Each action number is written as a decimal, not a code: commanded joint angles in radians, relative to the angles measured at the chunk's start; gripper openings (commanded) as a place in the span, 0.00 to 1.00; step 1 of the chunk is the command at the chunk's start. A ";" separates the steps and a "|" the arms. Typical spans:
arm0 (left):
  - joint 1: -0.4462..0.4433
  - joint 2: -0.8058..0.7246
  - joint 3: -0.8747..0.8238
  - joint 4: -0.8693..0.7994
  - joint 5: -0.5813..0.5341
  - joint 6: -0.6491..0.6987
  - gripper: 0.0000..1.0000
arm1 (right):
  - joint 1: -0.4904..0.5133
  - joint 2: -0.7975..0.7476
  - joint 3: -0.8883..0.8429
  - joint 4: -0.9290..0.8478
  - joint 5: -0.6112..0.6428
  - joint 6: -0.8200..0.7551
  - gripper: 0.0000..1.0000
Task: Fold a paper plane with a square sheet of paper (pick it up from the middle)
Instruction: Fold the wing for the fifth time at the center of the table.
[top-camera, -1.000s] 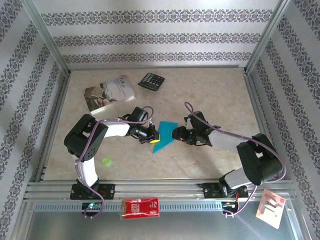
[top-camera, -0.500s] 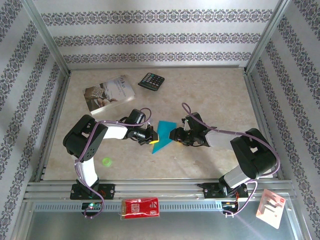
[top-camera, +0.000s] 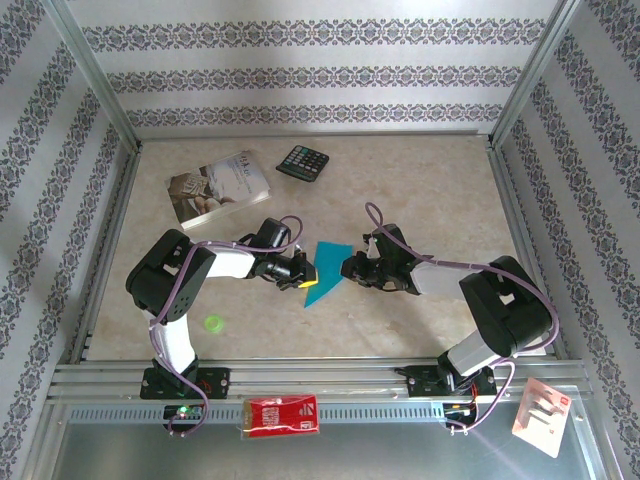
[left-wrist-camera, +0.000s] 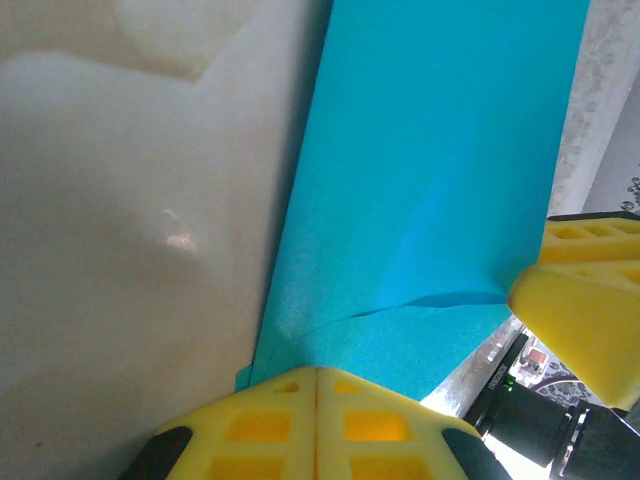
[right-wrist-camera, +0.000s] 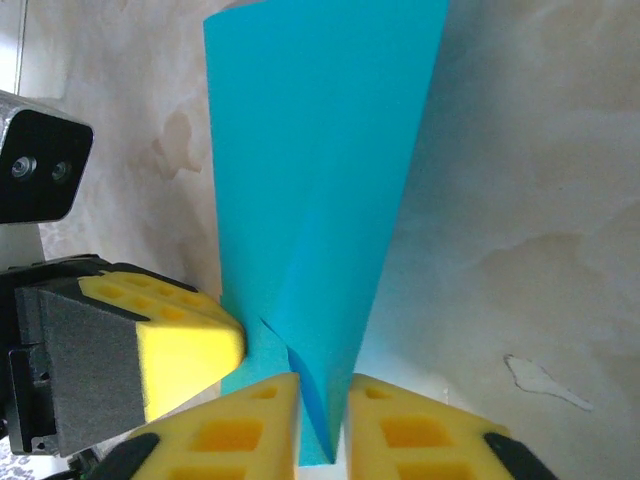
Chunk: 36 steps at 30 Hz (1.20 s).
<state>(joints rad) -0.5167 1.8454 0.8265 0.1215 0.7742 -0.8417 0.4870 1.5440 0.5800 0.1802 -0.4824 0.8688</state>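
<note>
**Both pincers at the blue sheet, mid-surface**

Nearest, on the metal ledge in front of the arm bases, lies a red packet (top-camera: 282, 415) with white marks too small to read; further right on that ledge sits a white card pack (top-camera: 541, 415) with a reddish corner, its print equally unreadable. A small green disc (top-camera: 212, 323) lies on the marbled surface (top-camera: 430, 180) just beside the left arm's base.

In the middle of the surface, between the two arms, is the square sheet of paper (top-camera: 327, 270), plain turquoise, folded into a tapering wedge; its narrow point faces the near edge and its broad end the far wall. The left pincer (top-camera: 304, 274) is at the wedge's left edge, its yellow pads pressed together with their tips touching the paper's border; whether paper is nipped between them I cannot tell. The right pincer (right-wrist-camera: 322, 415) meets the wedge from the other side; its pads stand almost together and are still closing on a raised crease of the blue sheet that runs between them.

Further back on the left lies a pale printed book (top-camera: 221, 188), cover text too small to read; near it, toward the far wall, is a black calculator (top-camera: 303, 162), its keys tiny coloured dots; behind rise walls papered in grey ornamental stripes.
</note>
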 joint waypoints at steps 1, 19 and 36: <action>0.004 0.013 -0.012 -0.015 -0.020 0.002 0.07 | -0.001 -0.034 -0.003 -0.021 0.022 -0.004 0.14; -0.127 -0.338 -0.152 0.067 -0.318 0.206 0.38 | 0.022 -0.118 0.023 -0.109 -0.019 0.172 0.01; -0.421 -0.296 -0.065 -0.049 -0.779 0.641 0.49 | 0.016 -0.135 0.041 -0.113 -0.085 0.285 0.00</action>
<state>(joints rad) -0.9142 1.5219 0.7219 0.1120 0.0654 -0.2935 0.4953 1.4273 0.5953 0.0780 -0.5446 1.1278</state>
